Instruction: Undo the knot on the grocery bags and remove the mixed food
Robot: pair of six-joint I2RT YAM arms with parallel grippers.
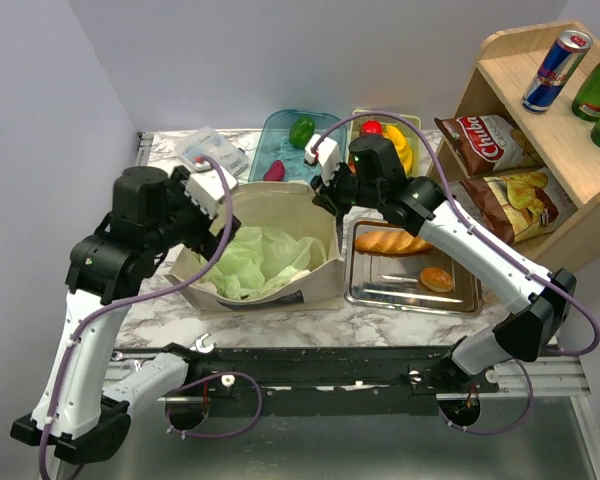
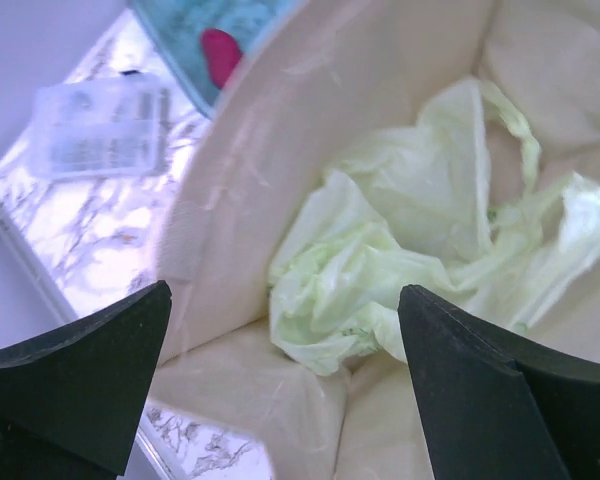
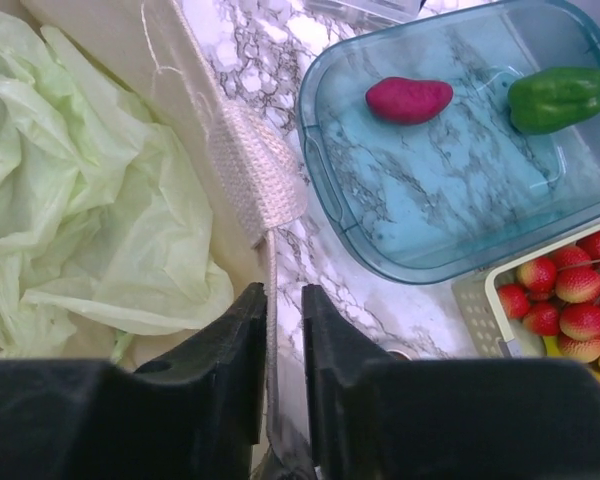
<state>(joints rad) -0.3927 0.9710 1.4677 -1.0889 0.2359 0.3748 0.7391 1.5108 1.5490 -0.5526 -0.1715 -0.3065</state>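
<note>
Nearest, on the marble desk [image 1: 380,322]: the beige tote [image 1: 315,280], mouth open, with the pale green bag [image 1: 260,255] crumpled inside. Over its left rim, the left jaws, spread wide and gripping nothing, aimed down at the green fabric. At the tote's far right corner, the right jaws, drawn almost together on the tote's woven strap [image 3: 258,180], a thin run of it pinched between them. No tight knot to be made out in the green bag; one handle loop [image 2: 525,135] lying free, so probably untied already. Looks flat and empty, too.

Judged late in the task: food apparently out, bags left to check. Next, most likely: keeping the strap taut to hold the tote mouth open, then bringing the left jaws down onto a high green fold and lifting to see underneath. Calls for a light pinch on the thin fabric alone, not the tote wall with it.

Counted, nearer to farther:
- two bags
- beside the tote, a metal tray [image 1: 390,288] with one bread loaf [image 1: 390,242] and one bun [image 1: 436,278]
- behind, a blue tray [image 3: 430,200] with one green pepper [image 3: 558,98] and one magenta vegetable [image 3: 408,100]
- one clear plastic compartment box, far left
- a basket [image 3: 472,312] with bananas [image 1: 405,150], number unclear, and at least six strawberries [image 3: 578,284]
- on the wooden shelf [image 1: 500,60], two crisp bags [image 1: 485,140], one can [image 1: 557,68] and two green bottles [image 1: 598,90] at the frame edge
</note>
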